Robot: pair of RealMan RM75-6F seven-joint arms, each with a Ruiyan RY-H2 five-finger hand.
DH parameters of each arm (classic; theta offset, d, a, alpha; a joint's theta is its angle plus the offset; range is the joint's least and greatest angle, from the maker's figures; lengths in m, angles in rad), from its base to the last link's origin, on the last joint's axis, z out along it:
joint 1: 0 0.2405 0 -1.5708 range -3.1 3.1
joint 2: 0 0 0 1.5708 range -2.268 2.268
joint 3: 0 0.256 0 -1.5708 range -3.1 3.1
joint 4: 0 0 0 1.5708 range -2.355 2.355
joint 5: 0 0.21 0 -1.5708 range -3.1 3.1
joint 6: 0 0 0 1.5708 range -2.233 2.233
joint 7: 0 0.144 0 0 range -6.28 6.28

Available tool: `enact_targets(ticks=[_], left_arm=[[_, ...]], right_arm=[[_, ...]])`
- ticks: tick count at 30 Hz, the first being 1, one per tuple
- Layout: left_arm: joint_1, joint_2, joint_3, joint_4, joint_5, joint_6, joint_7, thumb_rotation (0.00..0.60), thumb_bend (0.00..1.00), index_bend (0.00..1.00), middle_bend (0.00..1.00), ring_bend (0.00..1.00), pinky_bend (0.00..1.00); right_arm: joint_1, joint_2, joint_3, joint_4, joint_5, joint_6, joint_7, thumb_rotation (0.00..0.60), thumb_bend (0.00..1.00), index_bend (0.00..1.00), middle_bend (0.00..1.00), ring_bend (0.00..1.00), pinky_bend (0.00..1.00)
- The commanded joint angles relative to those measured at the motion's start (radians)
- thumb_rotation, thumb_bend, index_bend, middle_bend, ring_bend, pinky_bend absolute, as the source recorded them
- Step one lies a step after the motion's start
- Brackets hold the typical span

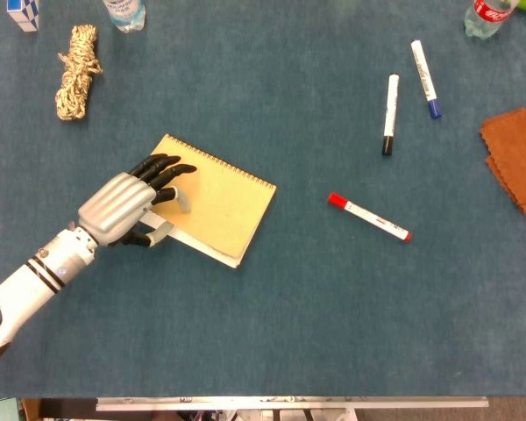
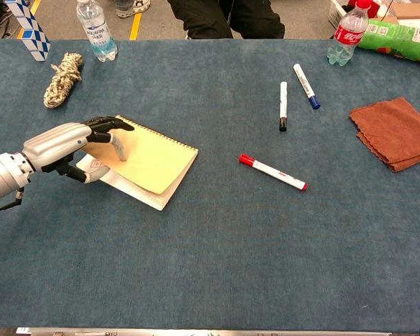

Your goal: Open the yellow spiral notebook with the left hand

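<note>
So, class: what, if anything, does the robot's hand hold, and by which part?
The left hand holds the yellow notebook's cover by its left edge, fingers on top; the cover is lifted.

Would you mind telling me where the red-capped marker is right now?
Right of table centre in both views, the red marker lies alone, below the black marker and right of the notebook.

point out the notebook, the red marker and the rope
notebook [image 1: 228, 197], head view, bare middle of the yellow cover
red marker [image 1: 369, 217], head view, middle of the white barrel
rope [image 2: 61, 80], chest view, middle of the bundle
</note>
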Motion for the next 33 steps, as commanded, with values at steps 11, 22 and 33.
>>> enact_targets(ticks=[11, 22, 33], left_arm=[[-0.005, 0.069, -0.008, -0.125, -0.048, -0.035, -0.021, 0.600, 0.43, 0.69, 0.21, 0.00, 0.03], [-0.009, 0.327, 0.086, -0.230, 0.011, -0.025, -0.070, 0.600, 0.43, 0.69, 0.21, 0.00, 0.03], [-0.070, 0.523, 0.095, -0.382, 0.068, -0.040, 0.038, 0.600, 0.43, 0.68, 0.24, 0.00, 0.03]], right_arm=[[-0.004, -0.007, 0.004, 0.024, -0.007, 0.010, 0.029, 0.600, 0.11, 0.32, 0.33, 0.24, 0.31], [-0.009, -0.015, -0.001, 0.006, -0.035, 0.031, 0.016, 0.600, 0.11, 0.32, 0.33, 0.24, 0.31], [-0.022, -0.043, -0.013, 0.002, -0.061, 0.056, 0.006, 0.600, 0.11, 0.32, 0.33, 0.24, 0.31]])
